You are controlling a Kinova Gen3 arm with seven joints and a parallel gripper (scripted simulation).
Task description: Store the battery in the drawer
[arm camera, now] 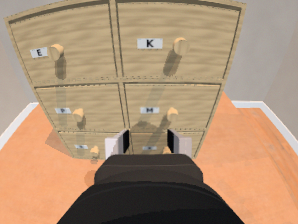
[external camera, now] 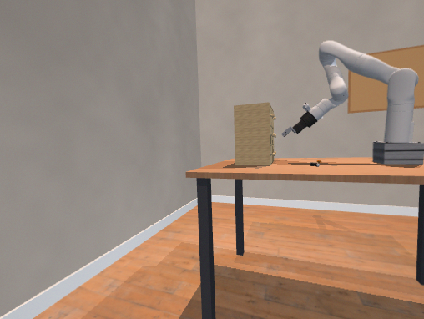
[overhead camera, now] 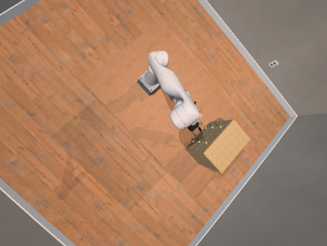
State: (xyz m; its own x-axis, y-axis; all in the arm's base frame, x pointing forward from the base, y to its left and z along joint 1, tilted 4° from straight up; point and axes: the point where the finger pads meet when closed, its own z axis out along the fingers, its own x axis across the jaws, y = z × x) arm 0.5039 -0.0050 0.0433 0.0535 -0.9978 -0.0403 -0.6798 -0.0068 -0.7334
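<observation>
The small chest (overhead camera: 226, 146) (external camera: 252, 134) stands upright on the table, its drawers looking pushed in. In the wrist view the drawer marked M (arm camera: 197, 102) is the middle one of the right column, below K, with a round knob (arm camera: 172, 114) right of its label. My gripper (overhead camera: 199, 134) (external camera: 285, 134) (arm camera: 148, 137) is open and empty, in front of the chest at about the middle row's height, tilted down and not touching it. A small dark object (external camera: 314, 164) lies on the table in the exterior view; whether it is the AAA battery I cannot tell.
Drawer K (arm camera: 210, 30) is above M, drawer E (arm camera: 85, 37) is top left, and more drawers are beside and below. A small orange-brown thing (external camera: 319, 161) lies by the dark object. The robot base (overhead camera: 149, 85) (external camera: 397, 153) stands across the table (external camera: 334, 172) from the chest.
</observation>
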